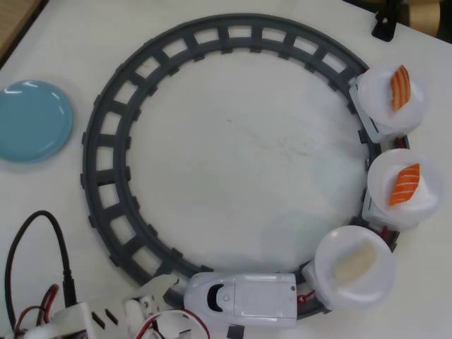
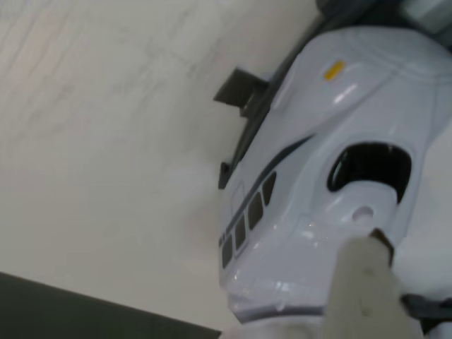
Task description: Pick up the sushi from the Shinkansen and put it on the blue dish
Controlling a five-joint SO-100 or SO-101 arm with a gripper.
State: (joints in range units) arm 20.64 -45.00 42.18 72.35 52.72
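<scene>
In the overhead view the white Shinkansen sits on the bottom arc of the track, nose pointing left. It pulls three cars topped with round white plates. The plain cream sushi lies on the first plate, just behind the engine. The blue dish rests on the table at far left, with nothing on it. My gripper is at the bottom edge, just left of the train's nose. The wrist view shows the engine close up, with one pale finger in front of its roof; the other finger is out of frame.
A grey circular track fills the middle of the table. Two further plates at right each carry an orange-striped salmon sushi. Black and red cables loop at bottom left beside my arm. A dark object stands at the top right.
</scene>
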